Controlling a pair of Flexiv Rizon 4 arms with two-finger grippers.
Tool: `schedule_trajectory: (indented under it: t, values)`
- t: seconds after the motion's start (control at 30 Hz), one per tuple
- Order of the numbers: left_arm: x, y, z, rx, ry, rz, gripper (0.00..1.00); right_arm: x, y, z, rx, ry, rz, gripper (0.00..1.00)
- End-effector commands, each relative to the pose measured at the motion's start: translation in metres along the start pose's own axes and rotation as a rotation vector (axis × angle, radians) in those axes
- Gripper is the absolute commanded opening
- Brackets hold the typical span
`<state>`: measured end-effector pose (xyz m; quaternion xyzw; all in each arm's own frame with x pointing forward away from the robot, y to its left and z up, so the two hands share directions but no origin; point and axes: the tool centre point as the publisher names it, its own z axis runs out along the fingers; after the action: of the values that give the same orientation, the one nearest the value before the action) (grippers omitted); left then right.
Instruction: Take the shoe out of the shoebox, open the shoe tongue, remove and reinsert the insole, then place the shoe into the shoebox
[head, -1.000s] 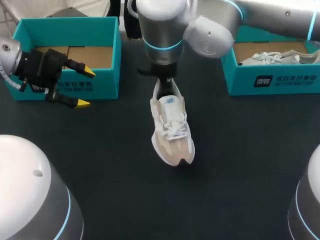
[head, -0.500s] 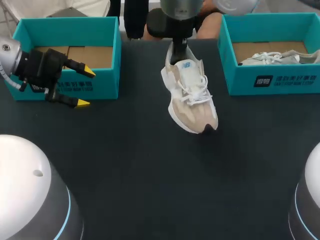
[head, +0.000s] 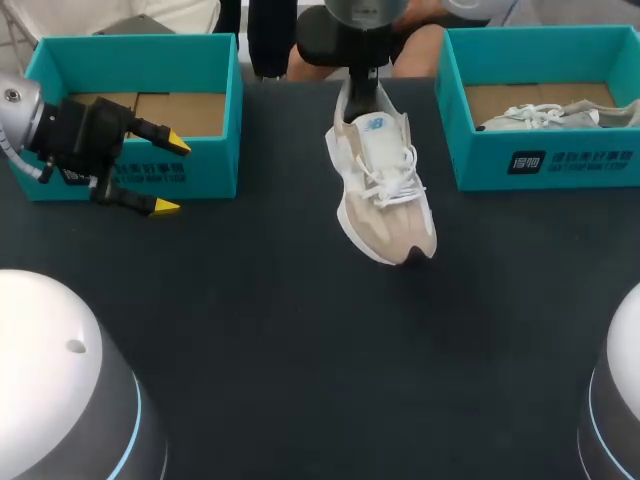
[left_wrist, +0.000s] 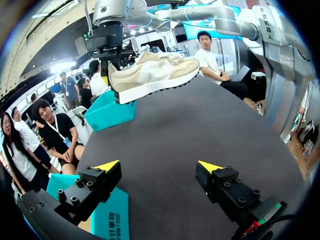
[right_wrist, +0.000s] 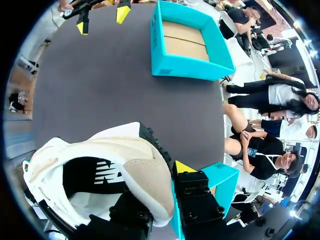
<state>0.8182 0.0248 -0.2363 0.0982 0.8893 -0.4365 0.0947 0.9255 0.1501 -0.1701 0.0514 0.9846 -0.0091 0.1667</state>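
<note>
Two grippers are in play, and only one is loaded. My right gripper (right_wrist: 159, 192) is clamped on the heel collar of the beige shoe (head: 380, 190), with one finger outside the heel and the other down inside the opening. The shoe sits over the table (head: 300, 350) between the left shoebox (head: 200, 170) and the right shoebox (head: 545, 160), touching neither. In the left wrist view it appears lifted clear of the surface.

1. Long axis: the heel is at the far side, under the right wrist. The toe points toward the near edge, angled slightly to my right. Laces and tongue face up.
2. Free arm: my left gripper (head: 170, 175) is spread wide and holds nothing. It is parked just in front of the left shoebox and well apart from the shoe.
3. Bearing: from the left jaws the shoe lies ahead and higher, presenting its side, so its long axis runs across the left approach line.

I judge that carrying the shoe on to the right shoebox falls to the right arm, while the left arm stays parked.

A grey shoe (head: 560, 115) lies in the right shoebox.
</note>
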Motion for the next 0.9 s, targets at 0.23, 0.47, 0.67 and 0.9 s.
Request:
schedule_trajectory:
  t: [0.23,0.47,0.67,0.9]
  values:
    - [0.0,-0.001,0.0,-0.004,0.001,0.0,1.0,-0.073,-0.047,0.022,-0.024,-0.021,0.018,0.0]
    - [0.0,-0.001,0.0,-0.004,0.001,0.0,1.0,-0.137,-0.09,0.032,-0.016,-0.04,0.015,0.0]
    - [0.0,-0.001,0.0,-0.004,0.001,0.0,1.0,-0.175,-0.124,0.04,-0.001,-0.035,0.018,0.0]
    - [0.0,-0.001,0.0,-0.004,0.001,0.0,1.0,-0.189,-0.142,0.047,0.002,-0.04,0.06,0.0]
